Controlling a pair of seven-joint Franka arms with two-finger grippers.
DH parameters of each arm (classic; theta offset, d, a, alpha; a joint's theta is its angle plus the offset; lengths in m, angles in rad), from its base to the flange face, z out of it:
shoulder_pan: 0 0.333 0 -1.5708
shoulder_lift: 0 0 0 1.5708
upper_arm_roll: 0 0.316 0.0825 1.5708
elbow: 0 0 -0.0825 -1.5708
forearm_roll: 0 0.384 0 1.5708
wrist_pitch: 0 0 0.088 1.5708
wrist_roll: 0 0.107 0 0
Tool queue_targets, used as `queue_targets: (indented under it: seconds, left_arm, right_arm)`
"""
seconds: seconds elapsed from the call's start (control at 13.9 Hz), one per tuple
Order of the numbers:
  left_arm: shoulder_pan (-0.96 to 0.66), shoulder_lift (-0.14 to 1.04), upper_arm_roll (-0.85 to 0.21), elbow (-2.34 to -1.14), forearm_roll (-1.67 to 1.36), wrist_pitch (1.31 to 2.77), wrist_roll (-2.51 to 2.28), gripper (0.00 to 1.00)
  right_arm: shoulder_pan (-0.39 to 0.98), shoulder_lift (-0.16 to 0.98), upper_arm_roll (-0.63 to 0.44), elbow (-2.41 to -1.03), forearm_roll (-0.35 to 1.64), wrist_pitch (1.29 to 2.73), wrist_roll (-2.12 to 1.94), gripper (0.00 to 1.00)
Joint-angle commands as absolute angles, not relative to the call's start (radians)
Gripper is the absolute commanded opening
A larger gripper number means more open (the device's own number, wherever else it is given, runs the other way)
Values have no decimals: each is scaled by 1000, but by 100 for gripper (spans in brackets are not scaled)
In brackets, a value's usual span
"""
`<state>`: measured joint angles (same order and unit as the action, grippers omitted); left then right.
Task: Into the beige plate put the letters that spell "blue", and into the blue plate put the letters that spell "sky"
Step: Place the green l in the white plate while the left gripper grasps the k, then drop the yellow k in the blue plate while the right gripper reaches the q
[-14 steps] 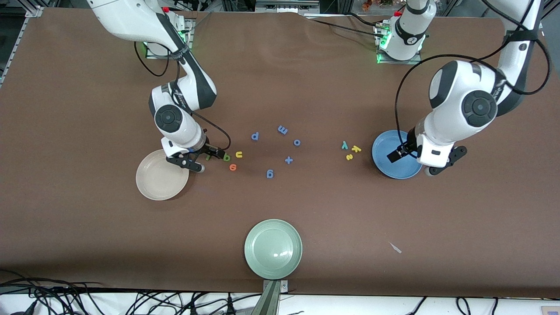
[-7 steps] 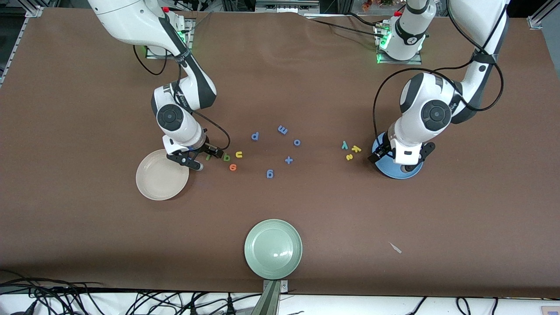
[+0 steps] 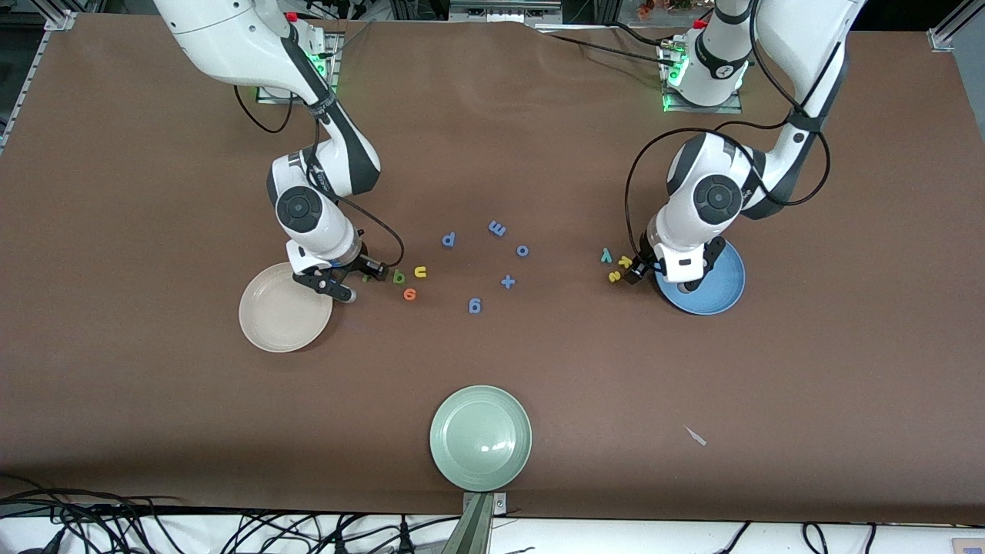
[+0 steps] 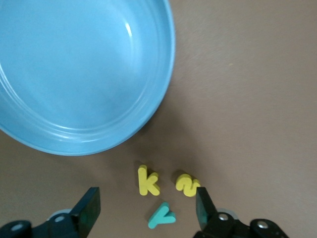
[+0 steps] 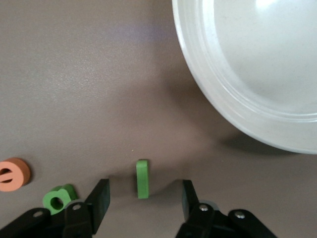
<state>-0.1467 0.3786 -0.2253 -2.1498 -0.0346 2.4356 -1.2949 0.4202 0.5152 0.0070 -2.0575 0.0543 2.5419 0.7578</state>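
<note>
A wide table (image 3: 154, 400) covered in a matte brown sheet is seen, with metal framing along the edge where the arm bases stand and black cables trailing along the edge nearest the front camera.

The round cream-beige plate with a raised rim (image 3: 281, 312) lies toward the right arm's end of the table. The right gripper (image 3: 352, 278) is held low just beside that plate's rim; its fingers (image 5: 99, 198) are spread apart with nothing gripped, and the dark green stick-like toy letter l (image 5: 142, 178) lies on the table between them. Near it lie the dark green toy letter b (image 3: 399, 276), the yellow toy letter u (image 3: 420, 271) and the orange toy letter e (image 3: 409, 294).

The round medium-blue plate with a raised rim (image 3: 719, 288) lies toward the left arm's end. The left gripper (image 3: 636, 271) is lowered just beside it, its fingers (image 4: 89, 210) parted and empty, above the yellow toy letter k (image 4: 147, 180). The yellow toy letter s (image 4: 187, 185) lies on the table below one finger, and the teal-green toy letter y (image 4: 162, 215) lies alongside.

Scattered blue toy letters and a blue plus sign (image 3: 508, 282) are spread across the table's middle. A round pale green plate (image 3: 481, 438) sits at the middle of the edge nearest the front camera.
</note>
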Motion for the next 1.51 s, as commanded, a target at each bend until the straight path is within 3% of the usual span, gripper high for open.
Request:
queue_targets:
  seconds: [0.0, 0.14, 0.22, 0.43, 0.72, 1.08, 1.23, 1.44]
  left_arm:
    - [-152, 364, -224, -2198, -41, 2492, -1353, 81]
    - [-150, 367, -224, -2221, -41, 2546, -1377, 77]
    - [-152, 373, -224, -2220, -41, 2551, -1382, 76]
    - [-176, 383, -221, -2220, -41, 2560, -1431, 73]
    - [-184, 411, -221, -2210, -2, 2563, -1480, 73]
    - [-184, 439, -221, -2214, 75, 2614, -1552, 71]
    - [-184, 440, -221, -2215, 80, 2612, -1551, 71]
    - [-181, 440, -221, -2220, 91, 2609, -1554, 68]
  right_arm:
    - [417, 517, 9, -2063, 52, 2560, 772, 30]
    - [417, 517, 8, -2060, 52, 2560, 772, 6]
    - [417, 517, 8, -2059, 52, 2559, 770, 0]
    - [414, 494, -1, -2031, 51, 2521, 749, 0]
    - [411, 469, -106, -1832, 55, 2173, 599, 0]
    - [337, 494, -155, -1835, 63, 2210, 402, 0]
    - [337, 494, -155, -1841, 67, 2214, 417, 42]
    - [345, 489, -150, -1838, 71, 2204, 432, 45]
